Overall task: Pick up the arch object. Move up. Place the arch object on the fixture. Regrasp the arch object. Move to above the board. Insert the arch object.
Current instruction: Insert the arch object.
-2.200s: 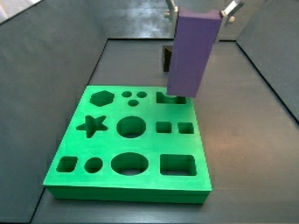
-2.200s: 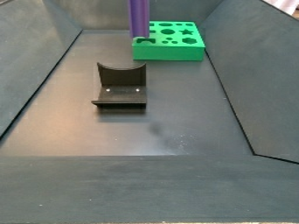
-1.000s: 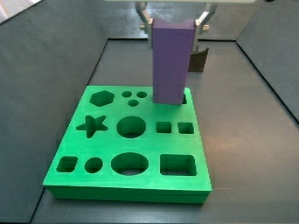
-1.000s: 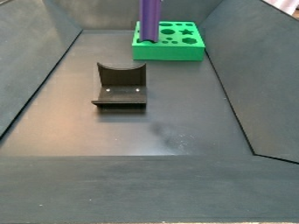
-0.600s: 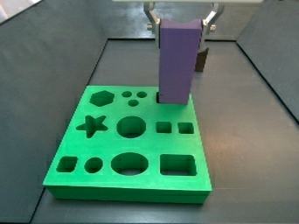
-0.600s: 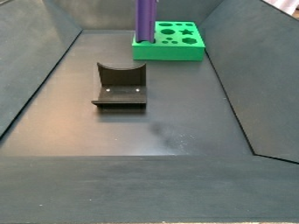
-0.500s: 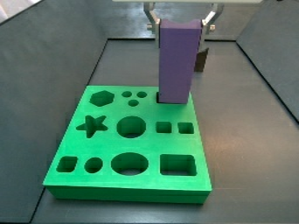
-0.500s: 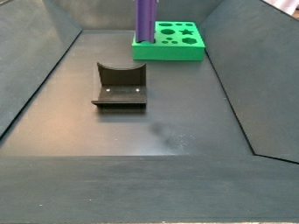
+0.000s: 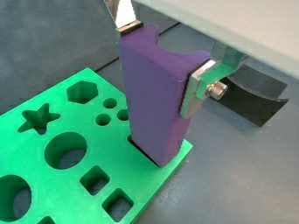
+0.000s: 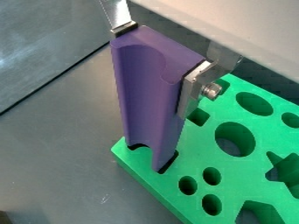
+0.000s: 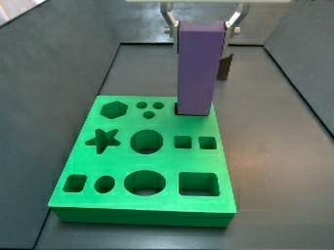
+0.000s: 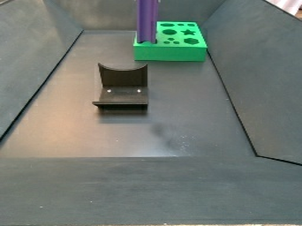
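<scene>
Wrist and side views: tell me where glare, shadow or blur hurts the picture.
In a wrist view the floor carries a pale sheen, but the arch object held upright in the hand stays sharp. In a side view the board is evenly lit, its cut-outs crisp. In a side view the fixture is dark, with little detail in its notch, and the far board looks small and soft.

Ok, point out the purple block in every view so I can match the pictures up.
Wrist view: the purple block stands upright mid-frame, clamped in the end effector, its lower end at the green board.
Wrist view: the block stands on the board's corner.
Side view: upright over the board's far edge.
Side view: a thin purple post at the top, at the board's near left.
Shared landmark: the green board.
</scene>
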Controlling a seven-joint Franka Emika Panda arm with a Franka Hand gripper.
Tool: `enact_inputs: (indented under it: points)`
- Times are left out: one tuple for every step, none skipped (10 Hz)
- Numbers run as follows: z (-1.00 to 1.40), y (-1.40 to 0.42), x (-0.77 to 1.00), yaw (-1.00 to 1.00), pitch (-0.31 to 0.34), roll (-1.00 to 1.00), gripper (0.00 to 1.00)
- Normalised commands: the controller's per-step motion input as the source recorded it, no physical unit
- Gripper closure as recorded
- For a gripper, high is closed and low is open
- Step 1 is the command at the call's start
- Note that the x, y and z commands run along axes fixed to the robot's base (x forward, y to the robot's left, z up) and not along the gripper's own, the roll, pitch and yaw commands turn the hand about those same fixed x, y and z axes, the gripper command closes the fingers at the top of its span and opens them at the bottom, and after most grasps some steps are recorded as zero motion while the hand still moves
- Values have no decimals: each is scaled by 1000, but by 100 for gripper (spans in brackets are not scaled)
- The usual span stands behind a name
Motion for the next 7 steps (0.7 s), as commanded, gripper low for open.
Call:
enact_inputs:
  points:
    - [-429,11,0,166,0,0,100]
    - [-414,31,0,186,0,0,100]
    - [-343,0,0,180,0,0,100]
    - [-303,0,0,86,-14,0,100]
    - [-246,0,0,74,0,0,100]
    - [-197,-3,-20,0,0,0,100]
    - [-140,0,-97,0,0,0,100]
